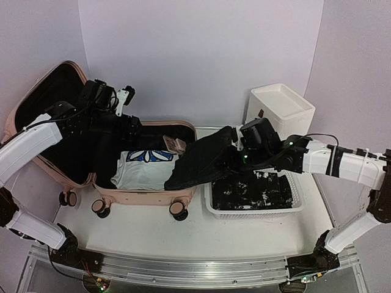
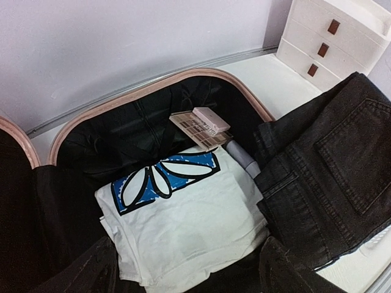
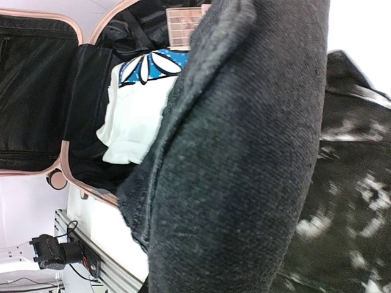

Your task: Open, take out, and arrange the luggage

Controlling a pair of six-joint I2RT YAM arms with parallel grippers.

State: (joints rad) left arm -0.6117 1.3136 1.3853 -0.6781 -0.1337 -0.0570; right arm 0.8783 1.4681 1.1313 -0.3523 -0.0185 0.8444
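Luggage [image 1: 143, 194] lying open at my left on the white table [image 1: 153, 235], plain pale walls behind, my left gripper [image 1: 125, 101] spread above it, my right gripper [image 1: 235, 152] pinching dark jeans [image 1: 198, 162].

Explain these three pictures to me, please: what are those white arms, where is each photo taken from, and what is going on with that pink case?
Two robot arms stand at a table's near edge. The wide view looks down from above and behind them; the other two come from cameras on their wrists. On the table lies the open luggage, with a white T-shirt and a small pink box inside. Beside it sits a white basket already holding dark cloth, and behind it a white drawer unit. The right pincer is shut on dark jeans, which drape between case and basket. The left pincer hangs open above the case, holding nothing.
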